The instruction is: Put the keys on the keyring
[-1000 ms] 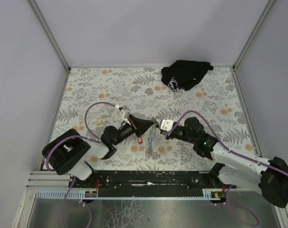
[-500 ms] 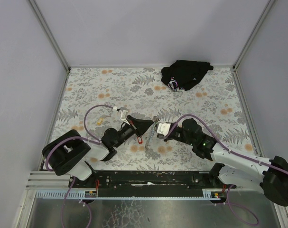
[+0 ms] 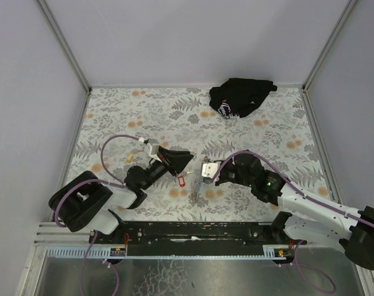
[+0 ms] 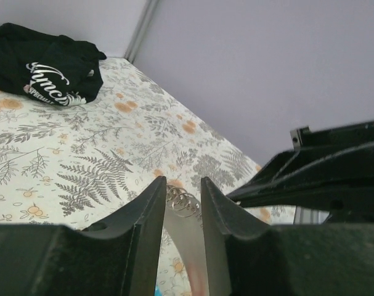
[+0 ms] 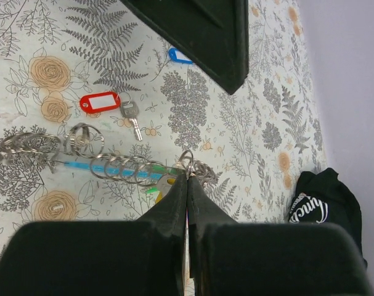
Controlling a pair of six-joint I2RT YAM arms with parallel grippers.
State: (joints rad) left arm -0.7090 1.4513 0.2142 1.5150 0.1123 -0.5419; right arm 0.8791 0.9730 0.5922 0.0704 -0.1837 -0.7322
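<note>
Where walls point(image 3: 193, 37) end, floral tabletop point(image 3: 174, 111) bears keys point(image 5: 130, 114).

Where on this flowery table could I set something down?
Bare: the far-left corner, left of the black cloth bundle, and the right edge. Crowded: near middle, where left gripper and right gripper meet over the keyring and red-tagged key.

Left gripper point(image 4: 182, 186) jaws slightly parted; right gripper point(image 5: 187, 177) pinched closed; both arms held high, tips facing
</note>
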